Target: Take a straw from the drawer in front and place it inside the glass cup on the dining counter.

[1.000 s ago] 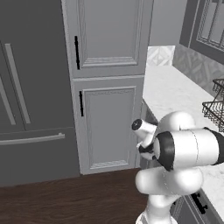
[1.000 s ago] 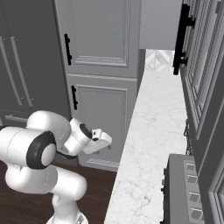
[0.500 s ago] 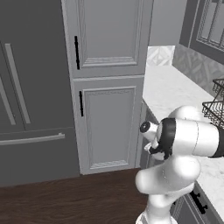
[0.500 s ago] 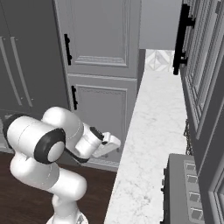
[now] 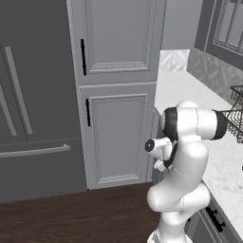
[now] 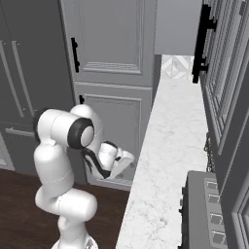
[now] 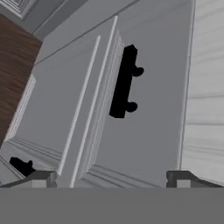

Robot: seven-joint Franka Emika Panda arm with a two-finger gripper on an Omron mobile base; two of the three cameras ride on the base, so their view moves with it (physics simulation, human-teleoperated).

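A grey drawer front (image 7: 144, 113) with a recessed panel and a short black bar handle (image 7: 124, 83) lies just ahead of my gripper (image 7: 110, 179). The drawer is shut. My two dark fingertips (image 7: 41, 177) stand wide apart with nothing between them, short of the handle. From the right base view, my hand (image 6: 121, 161) hangs just under the edge of the marble worktop (image 6: 170, 160). The straw is hidden, and the glass cup and dining counter are out of view.
Tall grey cabinet doors (image 5: 118, 133) stand left of the worktop (image 5: 190, 95), with a dark fridge (image 5: 33, 118) beyond them. A black wire rack (image 5: 235, 118) sits on the worktop. Dark wood floor (image 5: 71, 218) lies below. A second small black handle (image 7: 19, 165) shows lower left in the hand view.
My arm has swung right, toward the worktop's edge, and the hand has tucked in low against the cabinet front. The jaws stay open and the base has not moved.
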